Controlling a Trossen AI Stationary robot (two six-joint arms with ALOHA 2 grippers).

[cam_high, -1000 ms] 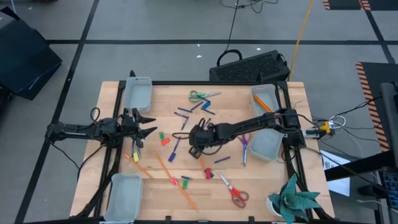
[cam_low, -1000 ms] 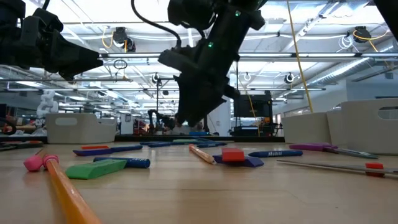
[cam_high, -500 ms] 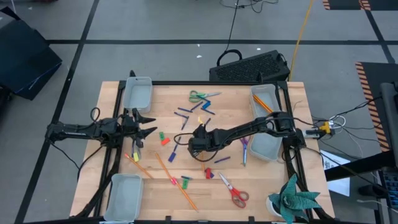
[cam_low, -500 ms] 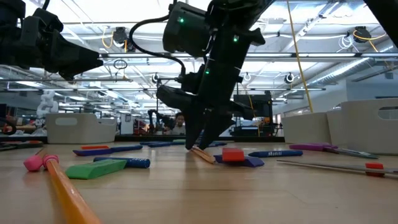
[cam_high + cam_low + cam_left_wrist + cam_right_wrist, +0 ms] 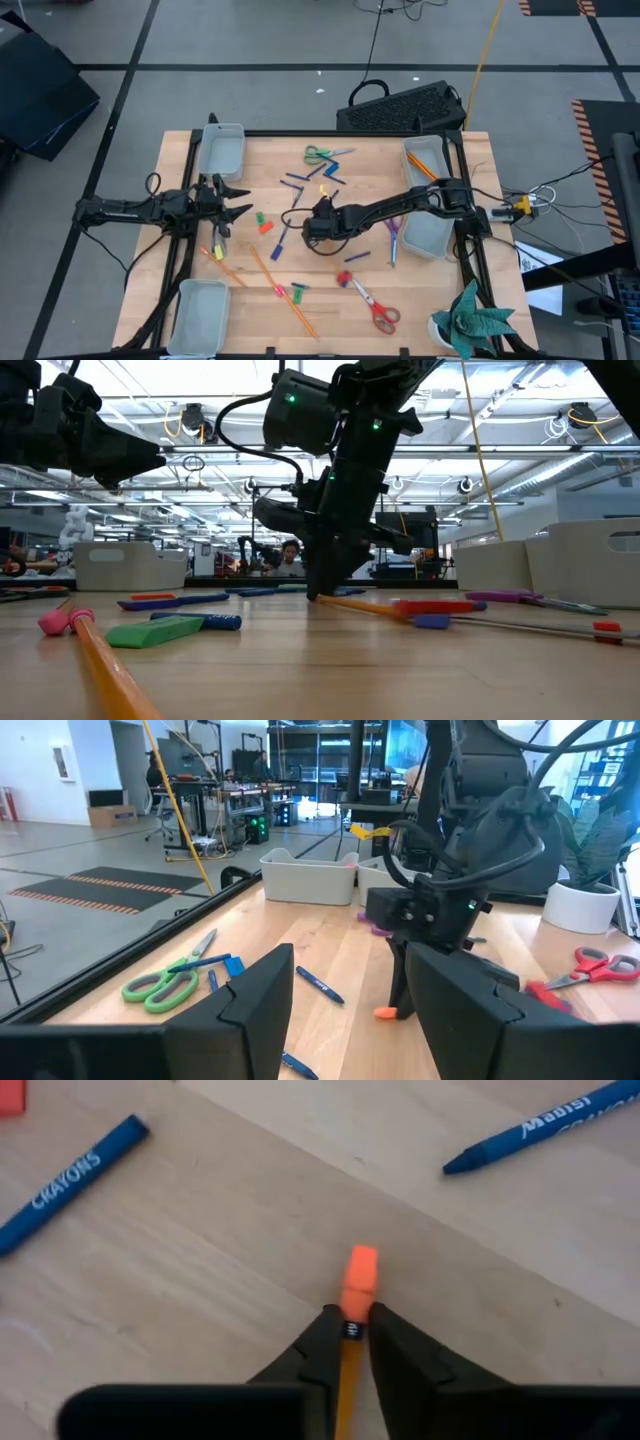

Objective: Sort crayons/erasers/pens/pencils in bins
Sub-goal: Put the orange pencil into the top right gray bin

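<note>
Barely begun, judging by the spread. Right gripper [image 5: 355, 1330] pinched on a pencil [image 5: 357, 1285] near its eraser end, mid-table. Left gripper [image 5: 228, 200] parked open at the left edge. Crayons [image 5: 264, 226], pens [image 5: 279, 243], scissors [image 5: 375, 310] strewn loose; bins [image 5: 220, 150] nearly empty.

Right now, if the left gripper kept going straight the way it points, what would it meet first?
Probably the right gripper, which is shut on a pencil at mid-table, directly ahead between the left gripper's open fingers. The blue pen lies lower, on the table. Depth is hard to judge, so treat this as likely.
</note>
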